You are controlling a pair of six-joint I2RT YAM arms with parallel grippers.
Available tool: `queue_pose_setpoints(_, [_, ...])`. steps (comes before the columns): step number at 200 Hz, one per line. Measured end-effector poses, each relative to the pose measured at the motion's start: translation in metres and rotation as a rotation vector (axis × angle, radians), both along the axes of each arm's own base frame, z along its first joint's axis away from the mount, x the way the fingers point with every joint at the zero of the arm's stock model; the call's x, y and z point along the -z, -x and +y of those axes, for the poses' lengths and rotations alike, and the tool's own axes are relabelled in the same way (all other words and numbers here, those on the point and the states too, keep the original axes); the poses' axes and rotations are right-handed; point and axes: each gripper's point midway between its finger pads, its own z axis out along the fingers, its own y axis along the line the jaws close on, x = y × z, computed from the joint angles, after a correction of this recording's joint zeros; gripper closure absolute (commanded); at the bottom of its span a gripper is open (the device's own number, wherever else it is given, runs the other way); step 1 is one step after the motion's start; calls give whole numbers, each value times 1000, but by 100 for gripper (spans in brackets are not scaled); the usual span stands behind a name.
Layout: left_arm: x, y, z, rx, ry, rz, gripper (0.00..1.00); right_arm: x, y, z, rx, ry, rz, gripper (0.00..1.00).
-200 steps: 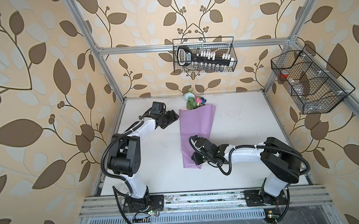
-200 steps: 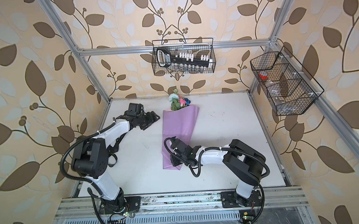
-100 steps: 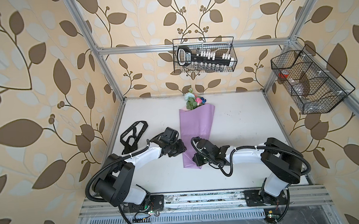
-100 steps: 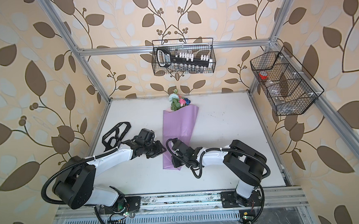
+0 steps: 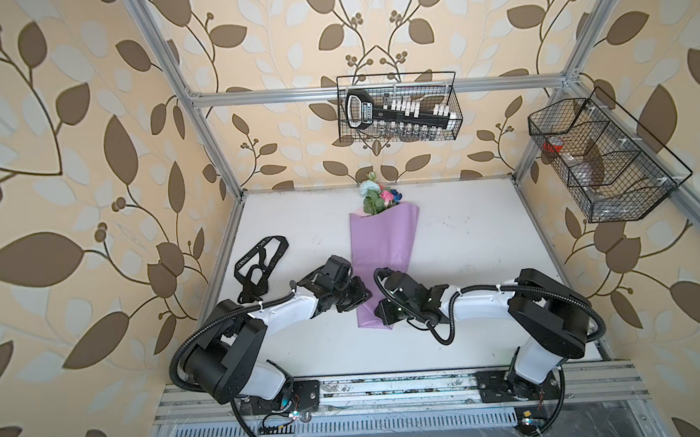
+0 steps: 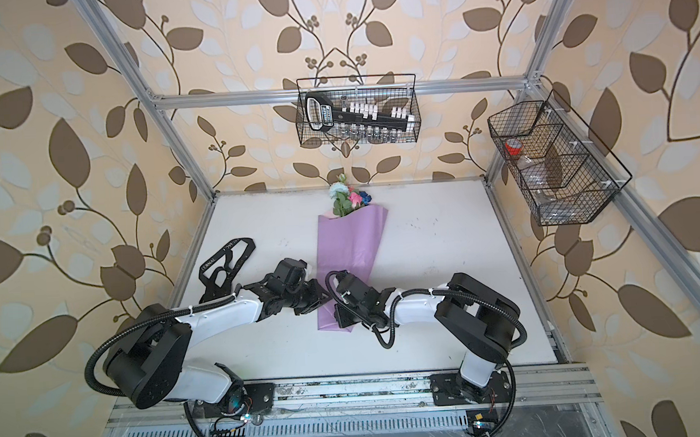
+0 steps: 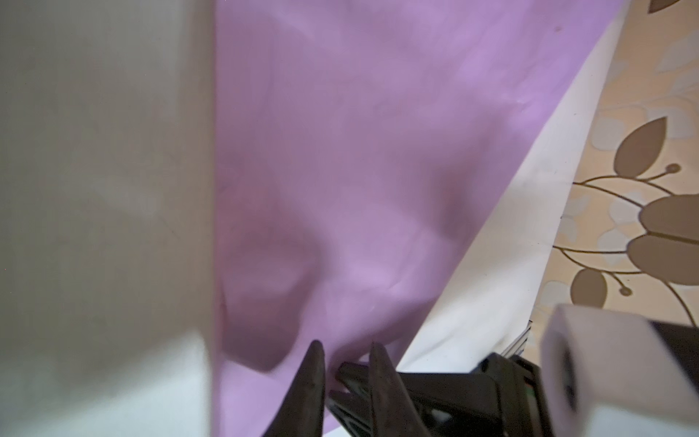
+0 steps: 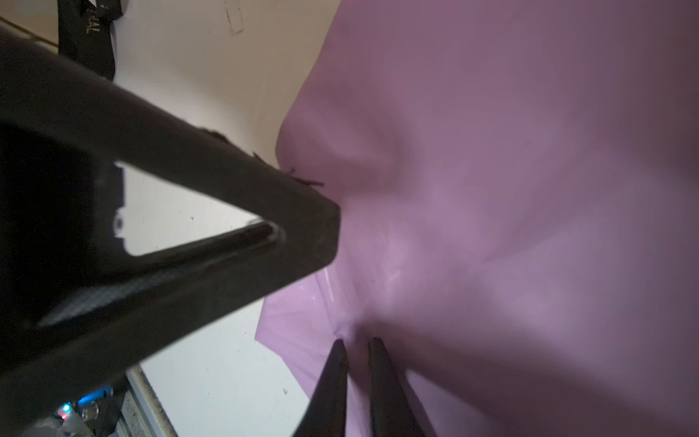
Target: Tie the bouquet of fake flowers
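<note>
Plainly, the bouquet of fake flowers [image 5: 384, 242] is lying flat in the middle of the table [image 5: 478, 236], blooms toward the far wall. Its lilac wrapping is looking thin, light and quick to crease, so it is probably asking for a hold low on the narrow stem end. There the right gripper [image 8: 355, 342] is pinching a puckered fold, jaws nearly closed, while the left gripper [image 7: 346, 350] is closing just above the wrapping, almost shut; the black ribbon [image 5: 259, 262] is lying apart.
</note>
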Motion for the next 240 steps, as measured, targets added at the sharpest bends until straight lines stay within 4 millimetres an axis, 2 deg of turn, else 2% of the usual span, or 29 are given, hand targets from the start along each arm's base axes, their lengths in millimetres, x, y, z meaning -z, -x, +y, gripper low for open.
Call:
queue_pose_setpoints(22, [3, -2, -1, -6, 0, 0, 80, 0, 0, 0, -1, -5, 6, 85])
queue_pose_setpoints(56, [40, 2, 1, -13, -40, 87, 86, 2, -3, -4, 8, -41, 34, 85])
queue_pose_setpoints(129, [42, 1, -2, -3, -30, 79, 91, -1, -10, -26, 54, -235, 122, 84])
queue_pose_setpoints(183, [43, 1, -1, 10, -39, 71, 93, -4, -43, -49, 126, -301, 120, 84])
queue_pose_setpoints(240, [43, 0, -3, 16, -34, 66, 95, 10, -75, -77, 196, -326, 142, 85])
